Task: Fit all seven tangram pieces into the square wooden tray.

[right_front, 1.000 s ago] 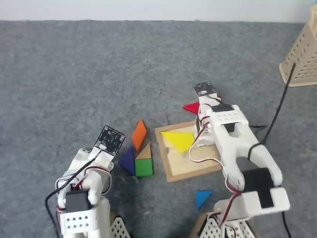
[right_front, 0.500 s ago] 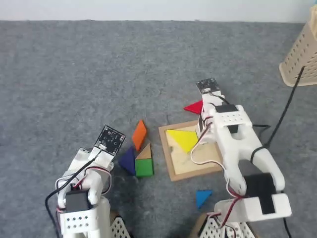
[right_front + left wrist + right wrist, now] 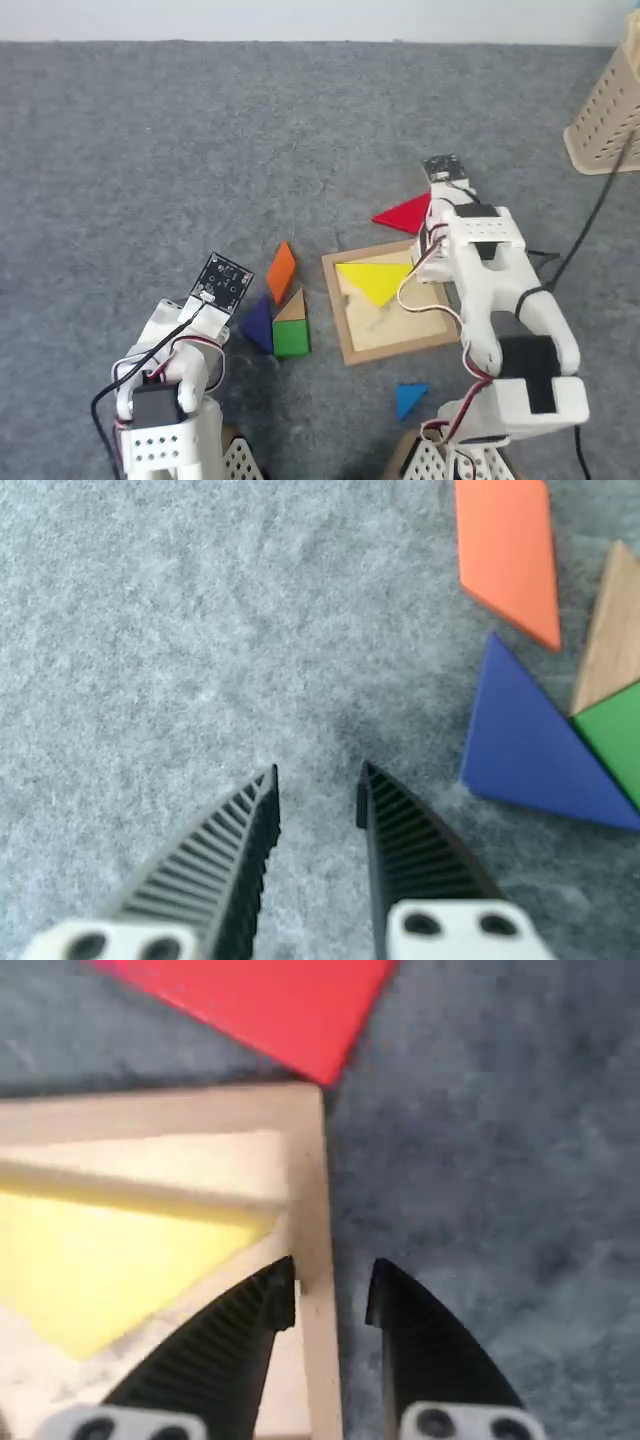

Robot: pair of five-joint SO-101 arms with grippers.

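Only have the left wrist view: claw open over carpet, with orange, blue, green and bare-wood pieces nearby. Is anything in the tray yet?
Observer: One piece. A yellow triangle lies inside the wooden tray, against its far edge.
Operator: Where's the other claw?
Observer: The right claw is at the tray's far corner. It is open, with one finger inside the rim and one outside.
Operator: Any loose pieces I can't see?
Observer: Two. A red triangle lies just beyond that far corner, and a small blue triangle lies outside the tray's near edge.
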